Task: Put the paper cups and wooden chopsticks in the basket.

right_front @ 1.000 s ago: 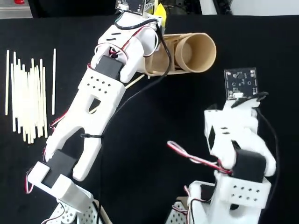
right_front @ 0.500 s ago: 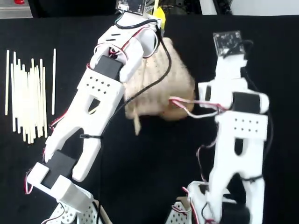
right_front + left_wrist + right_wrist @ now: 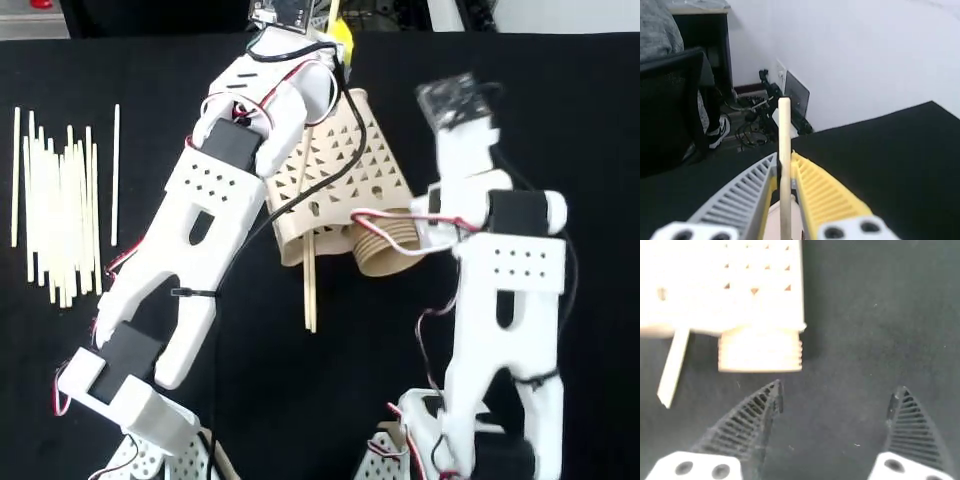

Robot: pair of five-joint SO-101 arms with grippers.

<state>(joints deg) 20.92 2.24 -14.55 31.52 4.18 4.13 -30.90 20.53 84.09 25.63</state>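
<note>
Over the last second the basket (image 3: 340, 170) had swung from lying on its side with its mouth toward the right arm to tilting with its mouth toward the near edge of the table (image 3: 580, 70). The right arm, folded low a second before, had stretched forward beside it.

The stack of paper cups (image 3: 385, 240) stuck partway out of the basket's mouth, its ribbed rims clear of the perforated wall. A protruding chopstick (image 3: 310, 290) ran out of the same mouth just beside the cups and pointed toward the near edge. In the high view, the basket's far end lay under the left arm's wrist.

The left gripper (image 3: 784, 161) was clamped narrow on a held chopstick (image 3: 784, 135), whose blunt tip stood up past the grey and yellow fingertips. Whether this was the same stick as the protruding one could not be told.

The right gripper (image 3: 837, 400) was spread wide with nothing between its black fingers. In its wrist view, the cups lay just ahead of one fingertip, near but apart, with dark table between the fingers.

The loose chopsticks (image 3: 60, 210) lay in a rough row on the table, well apart from the basket, on the left arm's outer side.
</note>
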